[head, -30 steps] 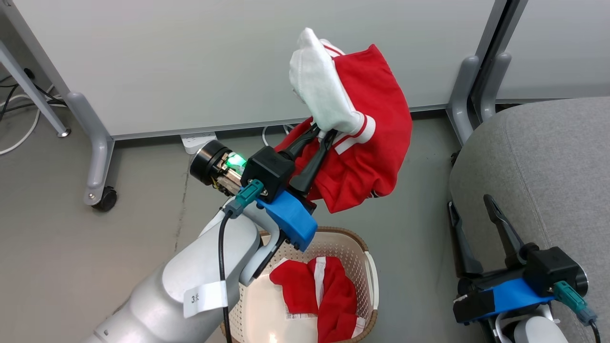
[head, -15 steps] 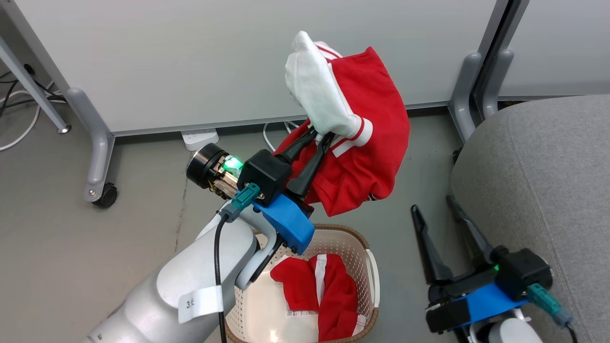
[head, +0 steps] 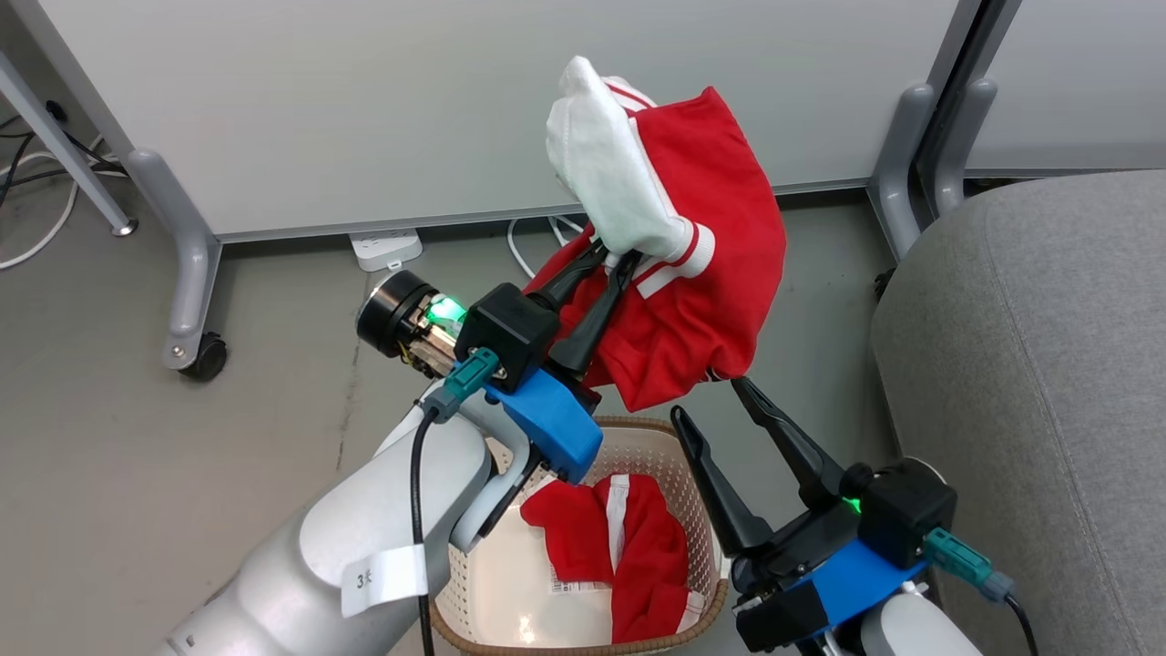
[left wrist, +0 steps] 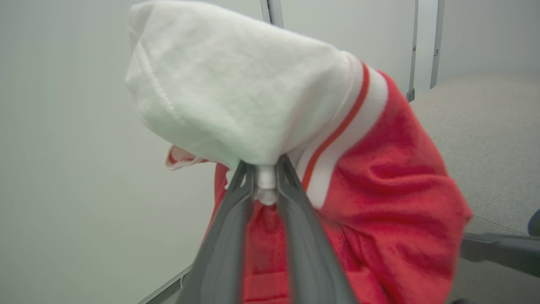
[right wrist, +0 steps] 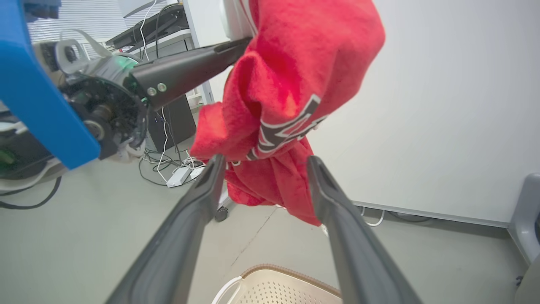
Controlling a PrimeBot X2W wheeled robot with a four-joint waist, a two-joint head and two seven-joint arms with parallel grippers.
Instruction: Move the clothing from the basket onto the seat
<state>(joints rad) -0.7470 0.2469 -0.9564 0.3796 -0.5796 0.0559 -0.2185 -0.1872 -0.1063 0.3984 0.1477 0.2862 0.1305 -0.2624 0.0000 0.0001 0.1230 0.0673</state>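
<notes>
Red garment (head: 701, 246), head view: held aloft over the basket (head: 638, 451), clamped in the left end effector (head: 615, 258); a second garment (head: 638, 547) is left in the basket.
Left wrist view: white trim is pinched between the fingers.
Right wrist view: right end effector (right wrist: 265, 159) is spread apart beneath the hem.
Judged: first carry; a swing over the seat (head: 1048, 364) is called for.

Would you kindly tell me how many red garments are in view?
2. One soft red garment with white lining hangs pinched in the left claw; a second red garment lies inside the cream perforated plastic basket. Others may be hidden beneath it.
</notes>
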